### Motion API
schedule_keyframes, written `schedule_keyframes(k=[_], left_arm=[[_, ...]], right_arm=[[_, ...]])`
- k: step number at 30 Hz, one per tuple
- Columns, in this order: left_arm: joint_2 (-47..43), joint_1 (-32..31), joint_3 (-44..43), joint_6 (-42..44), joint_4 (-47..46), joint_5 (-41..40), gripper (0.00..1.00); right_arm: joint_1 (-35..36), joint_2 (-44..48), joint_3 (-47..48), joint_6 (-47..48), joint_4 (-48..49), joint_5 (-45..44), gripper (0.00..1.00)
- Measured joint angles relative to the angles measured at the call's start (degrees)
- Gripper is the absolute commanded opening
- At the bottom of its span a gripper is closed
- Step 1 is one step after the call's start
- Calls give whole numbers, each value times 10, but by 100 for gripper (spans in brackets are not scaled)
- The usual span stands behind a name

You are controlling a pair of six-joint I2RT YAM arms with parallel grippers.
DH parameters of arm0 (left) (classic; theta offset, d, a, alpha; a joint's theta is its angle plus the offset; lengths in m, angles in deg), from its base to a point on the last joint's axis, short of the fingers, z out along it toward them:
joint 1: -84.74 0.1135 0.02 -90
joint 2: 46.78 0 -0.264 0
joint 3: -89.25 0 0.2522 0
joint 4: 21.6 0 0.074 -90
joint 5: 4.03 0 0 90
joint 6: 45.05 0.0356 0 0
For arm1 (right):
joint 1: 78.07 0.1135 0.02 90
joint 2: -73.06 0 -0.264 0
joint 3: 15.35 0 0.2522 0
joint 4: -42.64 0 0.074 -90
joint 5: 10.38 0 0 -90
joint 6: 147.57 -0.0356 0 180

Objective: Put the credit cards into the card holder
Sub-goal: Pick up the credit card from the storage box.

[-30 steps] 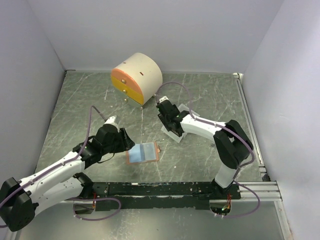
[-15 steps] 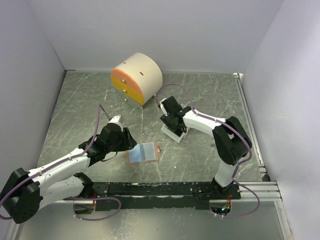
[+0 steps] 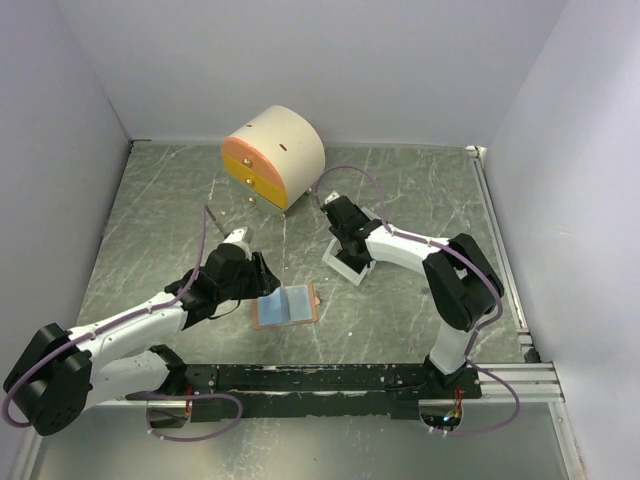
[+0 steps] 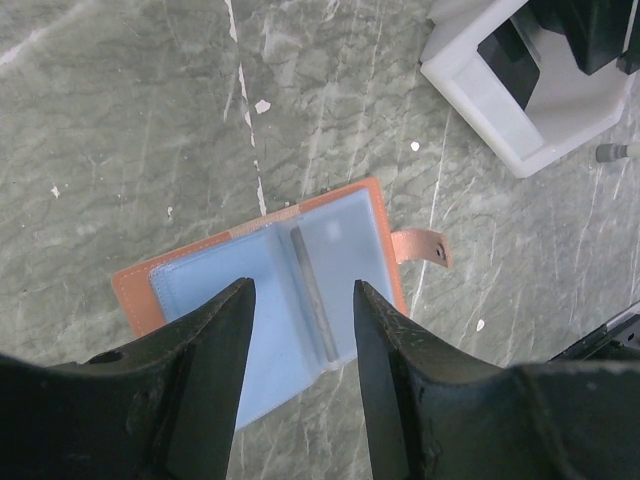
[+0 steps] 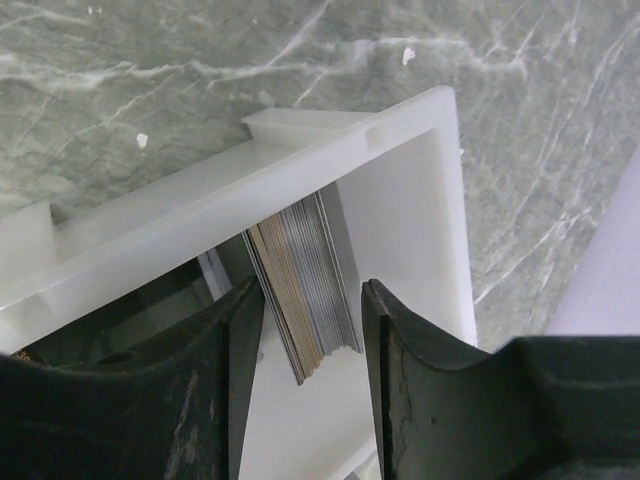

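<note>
The card holder [image 3: 286, 305] lies open on the table, salmon outside with light blue inner sleeves; the left wrist view shows it [image 4: 300, 270] with its snap tab to the right. My left gripper [image 3: 262, 277] is open and empty above it. A stack of credit cards [image 5: 303, 285] stands on edge in the white tray [image 5: 420, 200], gold and silvery edges showing. My right gripper [image 3: 350, 250] is open over the tray [image 3: 345, 265], jaws straddling the stack [image 5: 312, 330] without touching it.
A round cream cabinet with orange-yellow drawers [image 3: 272, 157] stands at the back. The white tray also shows in the left wrist view [image 4: 520, 100]. White walls close the table on three sides. A black rail [image 3: 330, 378] runs along the near edge.
My left gripper has moved right and forward, closer to the card holder. My right gripper has shifted slightly back over the tray. The holder and tray have not moved.
</note>
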Motion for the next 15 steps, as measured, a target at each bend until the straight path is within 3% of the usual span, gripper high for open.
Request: schedule_keyframes(k=[15], left_arm=[[-1, 0, 25, -10, -14, 14, 55]], right_arm=[[-6, -15, 9, 29, 40, -23, 36]])
